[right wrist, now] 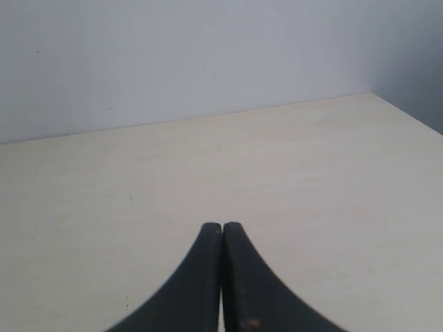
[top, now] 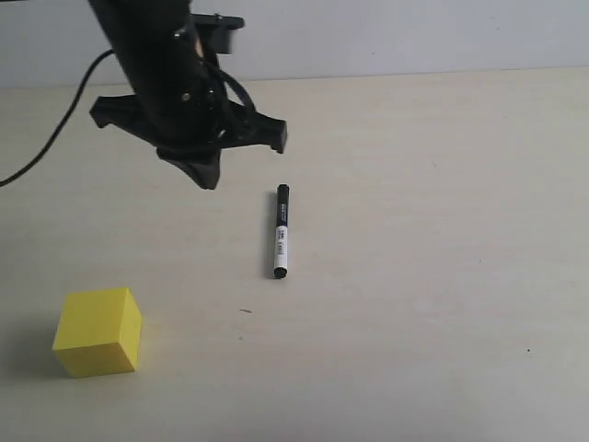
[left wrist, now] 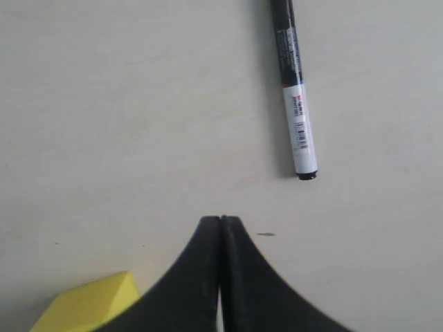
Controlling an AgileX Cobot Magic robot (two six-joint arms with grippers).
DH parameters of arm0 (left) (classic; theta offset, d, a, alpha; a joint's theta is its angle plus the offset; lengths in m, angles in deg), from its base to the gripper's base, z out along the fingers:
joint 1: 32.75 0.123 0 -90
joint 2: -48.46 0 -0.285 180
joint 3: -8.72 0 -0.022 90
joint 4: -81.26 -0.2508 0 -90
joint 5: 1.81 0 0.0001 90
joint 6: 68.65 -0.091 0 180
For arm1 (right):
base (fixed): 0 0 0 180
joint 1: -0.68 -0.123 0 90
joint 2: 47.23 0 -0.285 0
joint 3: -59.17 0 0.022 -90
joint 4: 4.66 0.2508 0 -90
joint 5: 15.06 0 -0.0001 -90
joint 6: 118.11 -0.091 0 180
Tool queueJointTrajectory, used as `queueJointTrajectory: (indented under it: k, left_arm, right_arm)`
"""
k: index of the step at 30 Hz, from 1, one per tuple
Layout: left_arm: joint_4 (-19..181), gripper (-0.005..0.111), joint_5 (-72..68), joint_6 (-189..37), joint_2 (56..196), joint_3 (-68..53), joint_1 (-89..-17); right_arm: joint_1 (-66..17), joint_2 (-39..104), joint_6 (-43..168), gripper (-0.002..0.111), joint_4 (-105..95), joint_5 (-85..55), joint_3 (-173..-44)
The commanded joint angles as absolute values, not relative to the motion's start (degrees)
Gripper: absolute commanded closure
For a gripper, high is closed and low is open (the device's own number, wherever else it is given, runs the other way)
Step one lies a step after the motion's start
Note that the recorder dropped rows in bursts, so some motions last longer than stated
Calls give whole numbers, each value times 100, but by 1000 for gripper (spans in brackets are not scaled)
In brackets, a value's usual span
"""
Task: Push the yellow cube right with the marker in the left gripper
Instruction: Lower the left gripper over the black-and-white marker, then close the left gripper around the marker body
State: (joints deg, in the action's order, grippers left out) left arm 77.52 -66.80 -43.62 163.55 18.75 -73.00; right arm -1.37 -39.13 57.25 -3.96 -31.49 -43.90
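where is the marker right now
The marker lies loose on the table near the middle of the exterior view, apart from the shut left pincer up-left of it, with the yellow cube farther off at lower left.

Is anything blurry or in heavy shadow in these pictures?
Exterior view: soft, even light; the yellow cube throws only a faint shadow. Left wrist view: the marker is crisp, with a thin shadow alongside. Right wrist view: the right gripper, close to the lens, looks soft.
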Motion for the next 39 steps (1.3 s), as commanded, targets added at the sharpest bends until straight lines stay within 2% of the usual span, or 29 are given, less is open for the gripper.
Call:
queueJointTrajectory:
  k: [1,3,5,8,10,13,19,25,39]
  left_arm:
    - [7758,105,-7111,-4282,17052,2569,-7516]
    - [7817,97,-7125,-4282,17305,2804,-7558]
    - [7929,84,-7104,-4282,17530,2961,-7570]
    - [7943,58,-7008,-4238,17810,3079,-7570]
    - [7943,50,-6825,-4138,17925,3079,-7570]
    - [7954,51,-6523,-4025,18052,3079,-7570]
    - [8036,64,-6273,-3988,18168,3079,-7570]
    - [8068,59,-6274,-3988,18365,3079,-7570]
    - [8080,60,-6076,-3988,18523,3079,-7570]
  right_arm:
    - [-100,-3944,5726,108,-408,-3128,-4362]
    - [-100,-3944,5726,108,-408,-3128,-4362]
    - [-100,-3944,5726,108,-408,-3128,-4362]
    - [-100,-3944,5726,108,-408,-3128,-4362]
    - [-100,-3944,5726,108,-408,-3128,-4362]
    - [-100,-3944,5726,108,-408,-3128,-4362]
    - [-100,-3944,5726,108,-408,-3128,-4362]
    - [-100,-3944,5726,108,-408,-3128,-4362]
    - [-100,-3944,5726,108,-408,-3115,-4362]
